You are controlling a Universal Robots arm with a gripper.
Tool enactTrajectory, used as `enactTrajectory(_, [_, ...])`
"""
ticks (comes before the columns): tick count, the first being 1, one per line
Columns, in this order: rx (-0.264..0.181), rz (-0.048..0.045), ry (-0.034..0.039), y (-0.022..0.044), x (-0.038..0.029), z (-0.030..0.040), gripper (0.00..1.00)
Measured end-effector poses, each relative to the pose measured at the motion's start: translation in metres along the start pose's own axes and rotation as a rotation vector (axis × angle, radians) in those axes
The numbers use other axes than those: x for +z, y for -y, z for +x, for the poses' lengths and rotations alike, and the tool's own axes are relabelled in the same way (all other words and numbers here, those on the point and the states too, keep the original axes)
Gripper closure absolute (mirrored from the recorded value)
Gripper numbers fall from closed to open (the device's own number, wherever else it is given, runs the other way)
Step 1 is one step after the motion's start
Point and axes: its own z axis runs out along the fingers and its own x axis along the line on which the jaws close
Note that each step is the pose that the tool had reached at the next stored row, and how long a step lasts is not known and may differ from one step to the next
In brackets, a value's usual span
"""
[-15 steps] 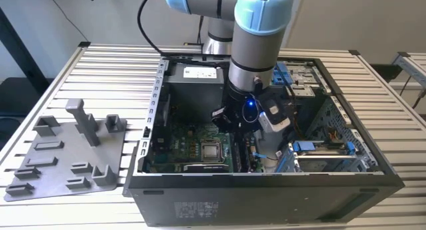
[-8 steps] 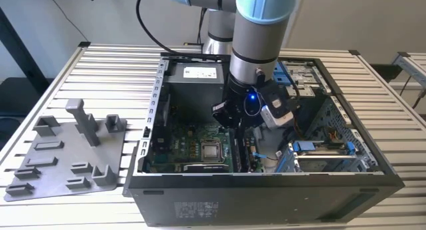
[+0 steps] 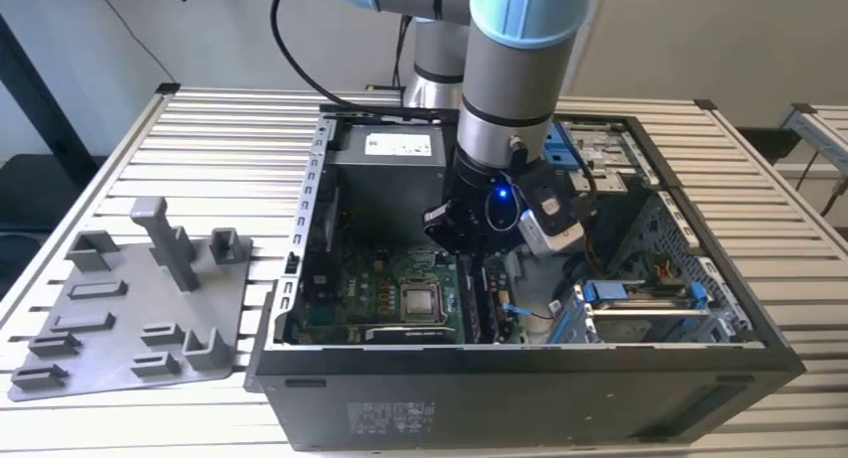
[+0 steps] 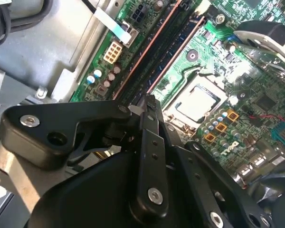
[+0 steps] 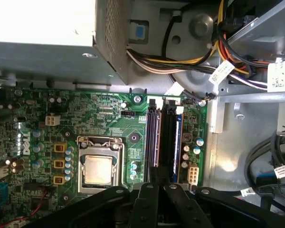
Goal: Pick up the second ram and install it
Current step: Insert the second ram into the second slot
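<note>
Pincer (image 4: 149,102) down inside computer case (image 3: 530,379), fingers together at end of second ram (image 5: 170,135) in motherboard (image 5: 109,123) slot; judged seating step: press straight, evenly, until fully seated

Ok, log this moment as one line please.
stage: install | hand: inside the PC case, over the memory slots | second ram: standing in a slot beside the processor | holder tray: on table outside the case

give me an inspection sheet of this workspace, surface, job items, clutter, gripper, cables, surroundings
Surface: slatted metal table carrying an open computer case.
Job's things: memory sticks sit in the slots beside the processor on the green motherboard; which is the second ram cannot be told.
Clutter: grey holder tray at the exterior view's left.
Gripper: gripper low over the slots.
Cables: bundled wires by the power supply.
Surroundings: a pale wall behind the table.
</note>
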Motion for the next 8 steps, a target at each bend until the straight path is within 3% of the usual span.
enactTrajectory(8, [0.000, -0.0036, 0.0001, 0.0000, 0.0000, 0.0002, 0.89])
